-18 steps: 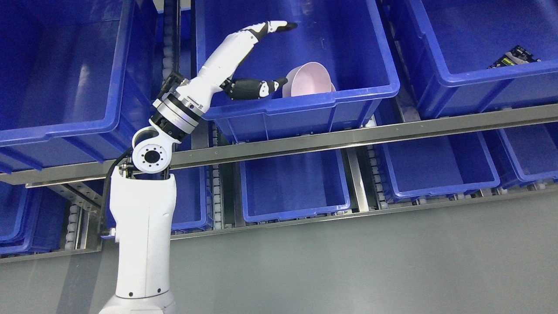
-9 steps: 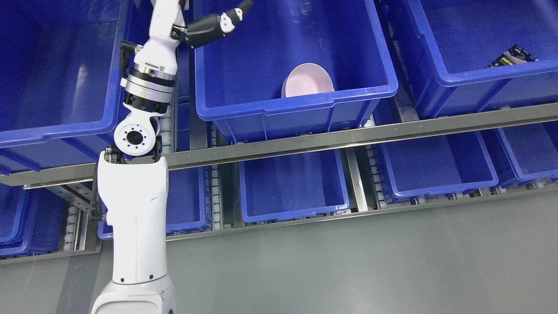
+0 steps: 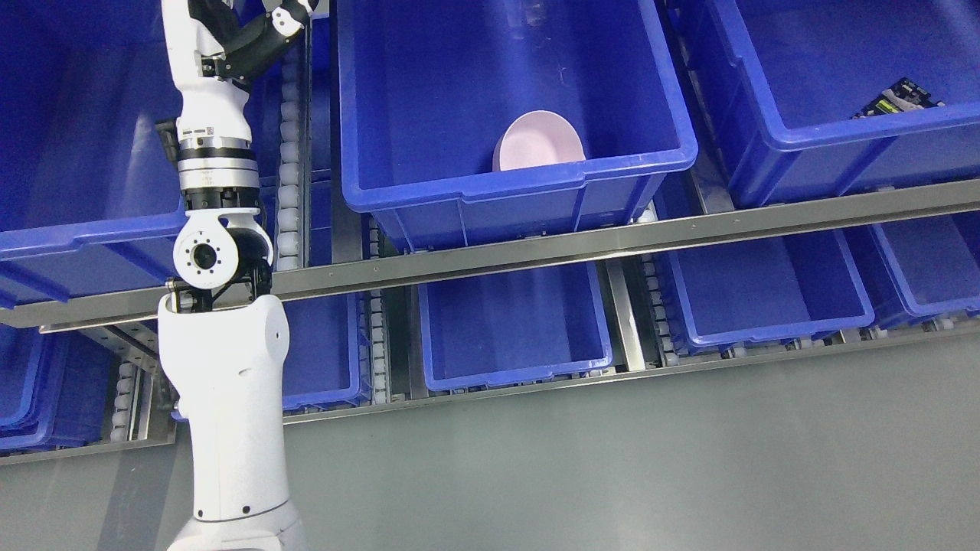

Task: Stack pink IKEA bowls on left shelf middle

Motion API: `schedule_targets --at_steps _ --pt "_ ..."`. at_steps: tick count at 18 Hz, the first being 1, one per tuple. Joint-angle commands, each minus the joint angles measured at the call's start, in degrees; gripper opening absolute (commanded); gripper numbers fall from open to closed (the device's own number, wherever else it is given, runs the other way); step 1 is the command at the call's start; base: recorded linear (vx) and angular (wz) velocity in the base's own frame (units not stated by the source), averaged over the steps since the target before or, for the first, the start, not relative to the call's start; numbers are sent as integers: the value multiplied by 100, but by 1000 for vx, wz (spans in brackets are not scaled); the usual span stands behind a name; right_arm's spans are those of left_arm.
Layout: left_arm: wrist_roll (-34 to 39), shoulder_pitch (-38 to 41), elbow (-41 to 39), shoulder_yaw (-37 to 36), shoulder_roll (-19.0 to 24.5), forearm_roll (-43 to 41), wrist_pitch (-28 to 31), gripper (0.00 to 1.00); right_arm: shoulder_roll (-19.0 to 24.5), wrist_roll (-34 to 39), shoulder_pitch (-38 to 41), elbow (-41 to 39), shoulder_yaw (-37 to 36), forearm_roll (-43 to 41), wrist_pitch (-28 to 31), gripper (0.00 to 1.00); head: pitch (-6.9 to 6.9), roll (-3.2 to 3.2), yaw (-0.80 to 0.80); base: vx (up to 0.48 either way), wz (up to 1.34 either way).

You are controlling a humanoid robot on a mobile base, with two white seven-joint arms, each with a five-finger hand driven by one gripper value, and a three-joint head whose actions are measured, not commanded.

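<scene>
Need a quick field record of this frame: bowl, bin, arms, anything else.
bowl: pink bowl, tilted against the front wall inside the middle bin
bin: middle bin, upper shelf row, holds only the bowl as far as visible
left hand: at top edge, left of the middle bin, apart from the bowl; mostly cut off
right arm: not in view
other: dark packet in the right bin
lower bins: no contents visible

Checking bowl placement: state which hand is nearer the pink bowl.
Left. The left hand is up at the top edge, well left of the pink bowl and outside its bin. The right is not in view.
</scene>
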Motion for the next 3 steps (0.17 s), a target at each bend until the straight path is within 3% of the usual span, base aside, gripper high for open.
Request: schedule_targets --at_steps 1,3 --pt "11 142 -185 180 100 251 118 100 -100 1 0 -100 -26 -9 3 100 0 0 0 0 0" --pt "11 142 -185 162 100 251 127 100 -100 1 0 -100 -26 -9 3 100 0 0 0 0 0"
